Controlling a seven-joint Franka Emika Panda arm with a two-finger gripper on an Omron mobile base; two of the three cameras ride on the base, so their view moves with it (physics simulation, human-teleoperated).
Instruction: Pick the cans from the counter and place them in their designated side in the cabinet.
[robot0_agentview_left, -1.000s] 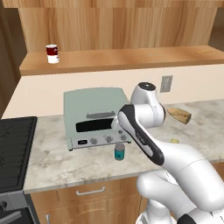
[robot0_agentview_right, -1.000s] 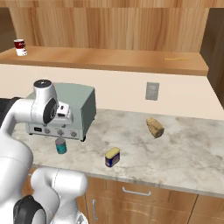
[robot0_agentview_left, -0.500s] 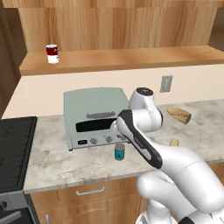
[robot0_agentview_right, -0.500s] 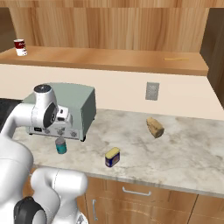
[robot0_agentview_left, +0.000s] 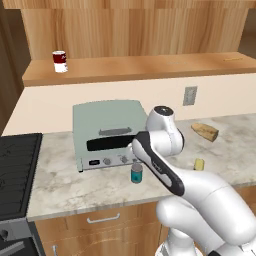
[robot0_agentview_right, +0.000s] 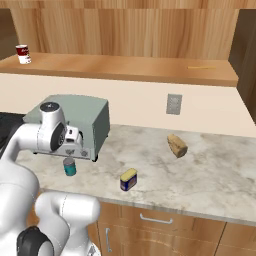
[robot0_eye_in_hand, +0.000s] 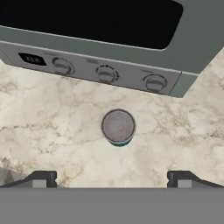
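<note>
- Swung lower and nearer the counter (robot0_agentview_left: 60, 185) since the earlier frame.
- Hovered with gripper (robot0_eye_in_hand: 112, 177) jaws wide apart, empty.
- Found teal can (robot0_eye_in_hand: 118, 127) upright, just before the toaster oven (robot0_agentview_left: 107, 132), dead ahead between the fingertips' lines, axis vertical.

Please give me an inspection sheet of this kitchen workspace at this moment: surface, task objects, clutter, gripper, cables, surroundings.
Surface: marbled counter, nothing spilled.
Job's things: teal can upright in front of the toaster oven; dark blue can further right, lying on its side; cabinet shelf above.
Clutter: bread piece on the counter; red-and-white can at the shelf's left end.
Grippers: gripper open, above the teal can, holding nothing.
Cables: nothing seen.
Surroundings: black stove top at left, wall outlet, drawers below.
</note>
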